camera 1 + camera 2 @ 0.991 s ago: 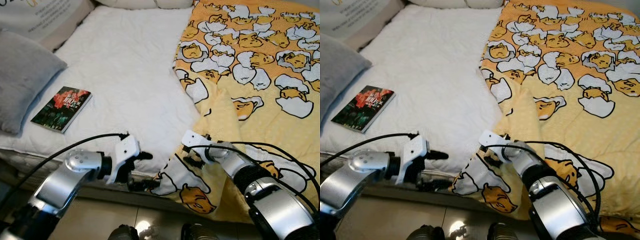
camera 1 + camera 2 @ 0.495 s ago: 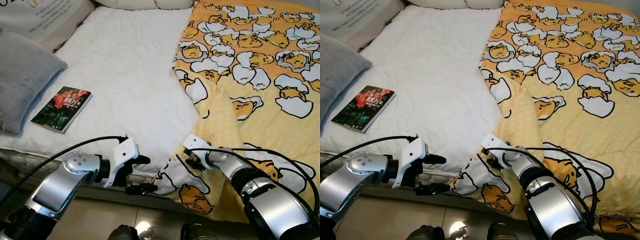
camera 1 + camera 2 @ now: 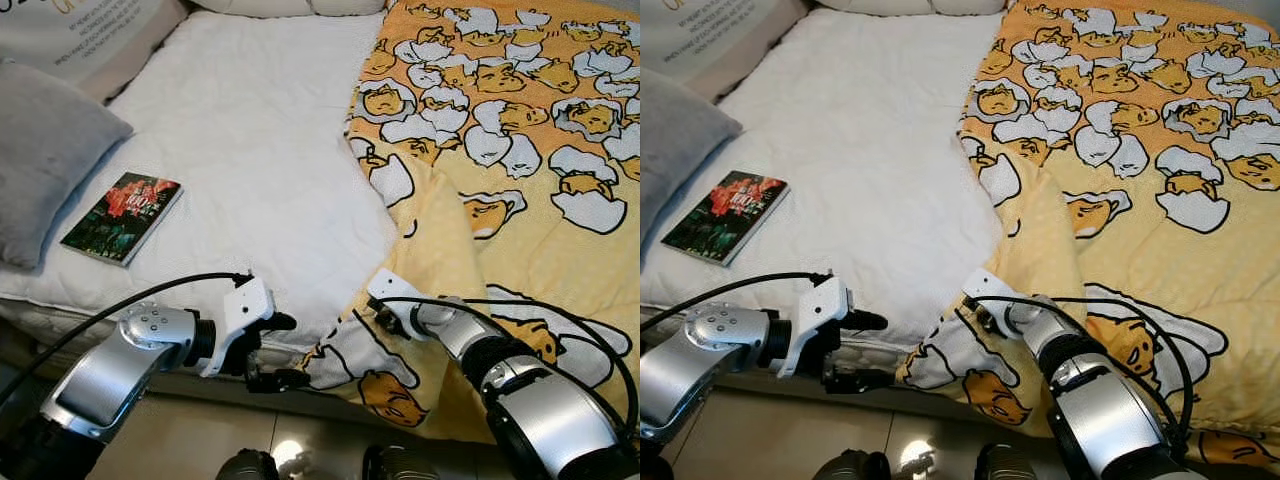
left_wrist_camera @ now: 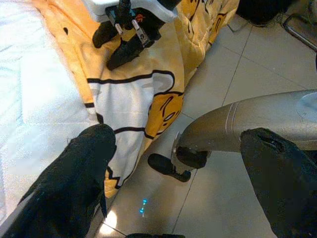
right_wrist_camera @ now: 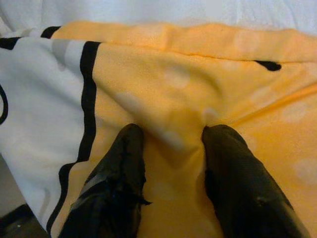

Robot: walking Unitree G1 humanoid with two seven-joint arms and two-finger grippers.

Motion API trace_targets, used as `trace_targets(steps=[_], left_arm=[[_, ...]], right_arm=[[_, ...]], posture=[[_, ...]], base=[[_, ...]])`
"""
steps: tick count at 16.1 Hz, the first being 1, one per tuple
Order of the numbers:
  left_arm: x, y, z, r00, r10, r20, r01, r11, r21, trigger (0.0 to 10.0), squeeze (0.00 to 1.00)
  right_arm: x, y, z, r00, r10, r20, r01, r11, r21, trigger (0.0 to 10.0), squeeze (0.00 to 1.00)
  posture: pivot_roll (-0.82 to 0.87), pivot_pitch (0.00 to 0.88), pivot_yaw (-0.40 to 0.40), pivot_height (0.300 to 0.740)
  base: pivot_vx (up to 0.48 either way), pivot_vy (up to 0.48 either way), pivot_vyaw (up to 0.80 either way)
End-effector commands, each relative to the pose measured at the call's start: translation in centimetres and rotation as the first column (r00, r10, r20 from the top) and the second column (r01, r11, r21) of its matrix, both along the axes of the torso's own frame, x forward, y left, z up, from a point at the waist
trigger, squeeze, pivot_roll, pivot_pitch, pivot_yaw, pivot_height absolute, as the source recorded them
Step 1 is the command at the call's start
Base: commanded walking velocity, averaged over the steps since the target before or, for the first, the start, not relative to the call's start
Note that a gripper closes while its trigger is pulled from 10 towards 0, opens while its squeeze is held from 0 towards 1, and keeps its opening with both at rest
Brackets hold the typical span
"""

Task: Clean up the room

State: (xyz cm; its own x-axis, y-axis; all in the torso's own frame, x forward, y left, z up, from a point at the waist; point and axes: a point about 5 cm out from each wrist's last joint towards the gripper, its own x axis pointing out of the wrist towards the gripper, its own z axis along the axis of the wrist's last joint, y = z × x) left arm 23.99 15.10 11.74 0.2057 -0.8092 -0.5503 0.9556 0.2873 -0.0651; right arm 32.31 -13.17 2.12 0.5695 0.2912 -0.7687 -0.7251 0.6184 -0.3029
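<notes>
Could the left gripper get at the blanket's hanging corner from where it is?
Probably yes: the left gripper is open at the bed edge, beside the blanket corner, with nothing between them. The right gripper is still open on the fabric nearby.

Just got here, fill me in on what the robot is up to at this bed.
The robot is working on the yellow cartoon blanket that hangs over the foot of the bed. Its right gripper is still open on the fabric near the blanket's corner. The left gripper is open at the mattress edge, just beside that corner. A book lies on the white sheet by a grey pillow.
</notes>
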Motion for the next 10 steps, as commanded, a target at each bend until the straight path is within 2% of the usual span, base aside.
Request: trace_targets(steps=[1, 7, 9, 10], left_arm=[[-0.1, 0.3, 0.4, 1.000, 0.001, 0.002, -0.001, 1.000, -0.002, 10.0, 0.00], [0.1, 0.4, 0.5, 1.000, 0.024, 0.013, -0.023, 1.000, -0.006, 10.0, 0.00], [0.3, 0.3, 0.6, 0.999, 0.033, 0.023, -0.033, 0.999, -0.010, 10.0, 0.00], [0.4, 0.3, 0.7, 0.999, 0.040, 0.029, -0.039, 0.999, -0.015, 10.0, 0.00]], right_arm=[[-0.1, -0.1, -0.2, 0.999, -0.039, -0.020, 0.040, 0.999, 0.024, 0.0, 0.00], [-0.2, -0.1, -0.2, 0.998, -0.063, -0.027, 0.065, 0.995, 0.075, 0.0, 0.00], [0.2, 0.3, 0.3, 0.998, -0.066, 0.001, 0.065, 0.986, 0.153, 0.0, 0.00], [0.6, 1.2, 1.2, 0.999, -0.053, 0.011, 0.048, 0.957, 0.286, 0.0, 0.00]], posture=[[0.03, 0.152, 0.023, 0.740], [0.03, 0.157, 0.023, 0.740], [0.03, 0.155, 0.022, 0.740], [0.03, 0.154, 0.021, 0.740]], base=[[0.000, 0.000, 0.00], [0.000, 0.000, 0.00], [0.000, 0.000, 0.00], [0.000, 0.000, 0.00]])
